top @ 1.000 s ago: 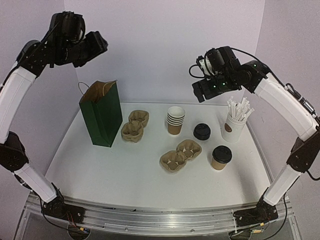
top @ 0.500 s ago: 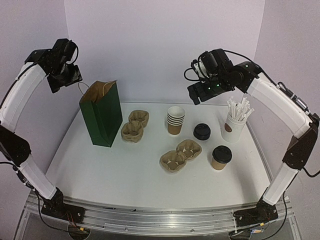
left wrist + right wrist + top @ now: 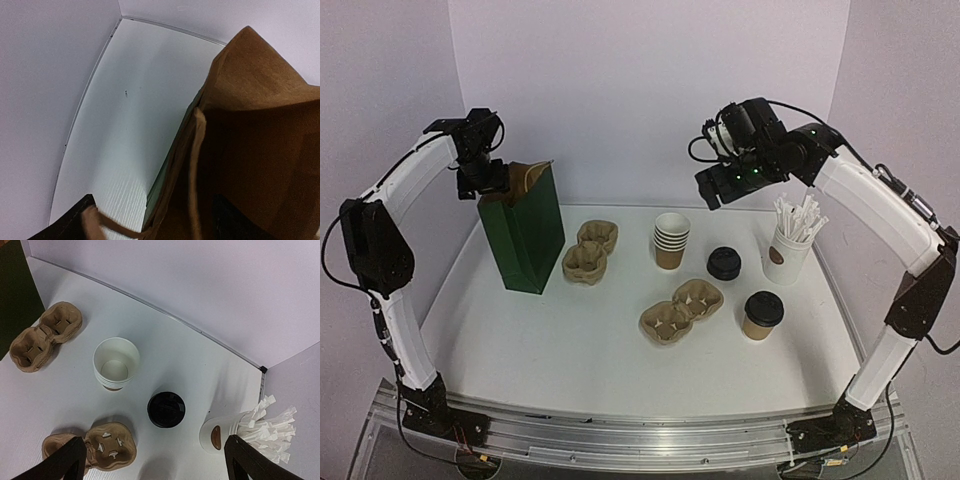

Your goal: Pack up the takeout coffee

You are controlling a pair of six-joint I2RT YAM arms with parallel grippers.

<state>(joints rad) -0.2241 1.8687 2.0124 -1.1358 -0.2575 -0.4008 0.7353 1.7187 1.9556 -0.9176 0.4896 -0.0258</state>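
Observation:
The takeout coffee [image 3: 761, 314], a small brown cup with a black domed lid, stands at the front right of the table; it is out of both wrist views. My left gripper [image 3: 492, 178] is open at the mouth of the upright green paper bag [image 3: 525, 235]. In the left wrist view my left gripper [image 3: 155, 227] straddles the bag's near wall [image 3: 190, 150], with one finger outside by the handle and one inside. My right gripper [image 3: 718, 186] hangs high over the back of the table, open and empty, also in its wrist view [image 3: 160, 467].
A stack of empty cups [image 3: 670, 240] [image 3: 115, 364], a loose black lid [image 3: 724, 263] [image 3: 166, 409], a white cup of wrapped sticks [image 3: 790, 245] [image 3: 220, 435] and two pulp carriers [image 3: 591, 250] [image 3: 681, 310] stand on the white table [image 3: 570, 360].
My left arm has swung down, from high at the back left to the bag's mouth. My right arm shifted slightly left, then stayed still.

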